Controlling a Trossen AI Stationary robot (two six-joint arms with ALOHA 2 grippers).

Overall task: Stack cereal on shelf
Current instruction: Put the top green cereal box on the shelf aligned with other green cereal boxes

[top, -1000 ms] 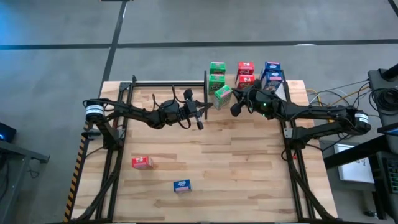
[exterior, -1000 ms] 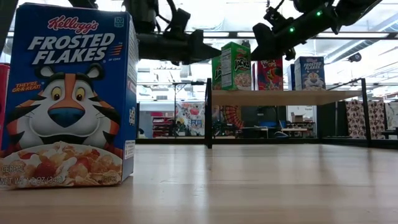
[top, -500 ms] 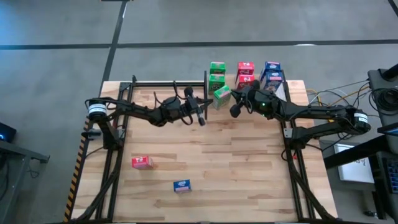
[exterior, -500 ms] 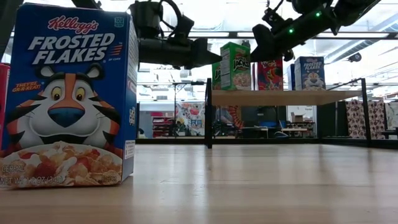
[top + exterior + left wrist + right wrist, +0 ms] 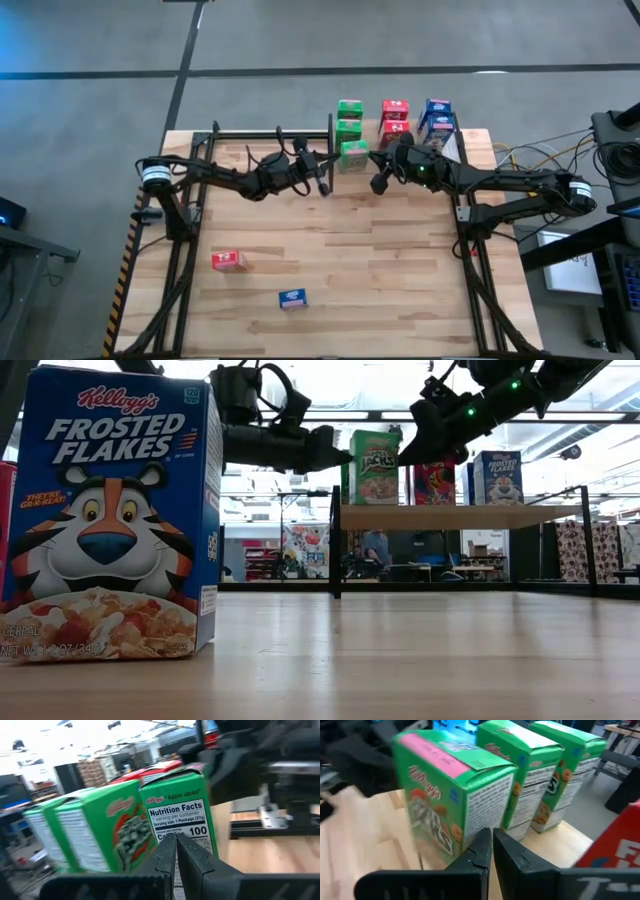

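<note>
The near green cereal box [image 5: 353,152] [image 5: 376,467] stands upright on its bottom at the left end of the shelf [image 5: 470,517]. It is in line with two green boxes [image 5: 349,118] behind it. Red boxes [image 5: 394,117] and blue boxes [image 5: 437,116] stand beside them. My left gripper [image 5: 333,168] [image 5: 346,456] is shut at the box's left side. My right gripper [image 5: 373,160] [image 5: 404,457] is shut at its right side. A red box [image 5: 228,261] and a blue box [image 5: 292,298] [image 5: 110,510] rest on the table. My left gripper touches the near green box with its shut fingertips [image 5: 167,851], on the narrow nutrition-facts side panel [image 5: 186,822]. It comes level from the table's left. The box stands upright on the shelf. My right gripper sets its shut fingertips [image 5: 482,842] against the box's opposite printed side panel [image 5: 487,802], level from the table's right.
A black shelf post [image 5: 335,540] stands just left of the green box. Black frame bars [image 5: 190,250] [image 5: 470,260] run along the table's left and right sides. Bare planks [image 5: 380,260] lie between the arms and the near edge.
My left gripper moved slightly toward the far edge, up to the green box. The box had been turned askew on the shelf. It has swung round and slid slightly toward the far edge, so it now sits square with the other green boxes. My right gripper barely shifted.
</note>
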